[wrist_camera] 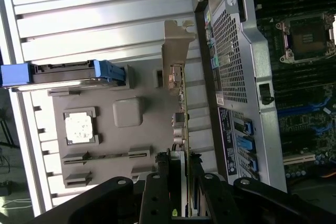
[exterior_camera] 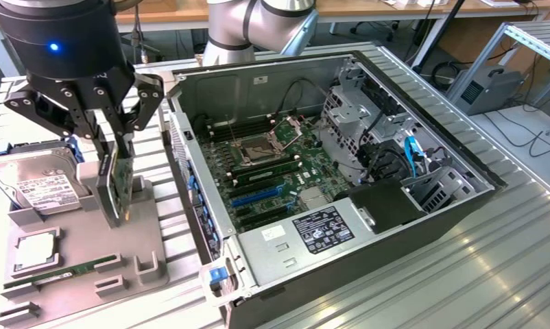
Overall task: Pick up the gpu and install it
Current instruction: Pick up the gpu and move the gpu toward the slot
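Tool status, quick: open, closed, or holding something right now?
Tool: closed on the gpu, holding the card upright and edge-on at the grey tray.

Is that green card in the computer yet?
Not yet: the gpu stands on edge at the tray, held by the end effector, outside the case.

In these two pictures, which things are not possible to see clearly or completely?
1. The gpu faces: in the wrist view the card is edge-on, so both faces are hidden.
2. The gpu's upper part: in the exterior view the gripper, shut on it, covers it.
3. Its lower edge and the gray tray: in the exterior view, touching or apart, I cannot tell.
4. The hard drive label: in the exterior view the text is too small.
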`<state>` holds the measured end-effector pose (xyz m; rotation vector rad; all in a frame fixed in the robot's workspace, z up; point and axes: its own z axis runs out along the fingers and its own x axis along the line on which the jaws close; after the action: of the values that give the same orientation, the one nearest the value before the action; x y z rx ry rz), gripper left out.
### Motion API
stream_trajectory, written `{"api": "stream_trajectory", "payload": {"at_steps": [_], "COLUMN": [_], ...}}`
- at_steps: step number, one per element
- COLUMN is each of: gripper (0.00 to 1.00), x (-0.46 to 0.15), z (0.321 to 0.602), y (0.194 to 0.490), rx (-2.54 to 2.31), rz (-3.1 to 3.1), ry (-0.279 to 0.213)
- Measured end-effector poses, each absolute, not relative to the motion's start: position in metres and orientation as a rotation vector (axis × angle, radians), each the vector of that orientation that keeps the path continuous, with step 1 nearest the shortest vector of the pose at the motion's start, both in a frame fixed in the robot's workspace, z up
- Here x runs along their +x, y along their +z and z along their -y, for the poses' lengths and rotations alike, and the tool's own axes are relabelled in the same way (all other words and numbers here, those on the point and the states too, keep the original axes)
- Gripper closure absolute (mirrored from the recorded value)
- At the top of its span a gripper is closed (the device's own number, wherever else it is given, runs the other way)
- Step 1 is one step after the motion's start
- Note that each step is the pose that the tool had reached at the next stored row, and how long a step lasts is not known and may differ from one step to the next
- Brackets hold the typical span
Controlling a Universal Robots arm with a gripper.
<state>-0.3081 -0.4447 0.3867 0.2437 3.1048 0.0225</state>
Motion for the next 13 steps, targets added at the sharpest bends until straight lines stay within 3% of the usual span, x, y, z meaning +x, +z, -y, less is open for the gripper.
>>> {"api": "stream_trajectory", "payload": {"at_steps": [13], "gripper": [0.73], "x": [-0.3081], "z": [0.4447], "y": [0.3920], "rx": [0.244], "rz": [-3.105], "ry": [0.022]}}
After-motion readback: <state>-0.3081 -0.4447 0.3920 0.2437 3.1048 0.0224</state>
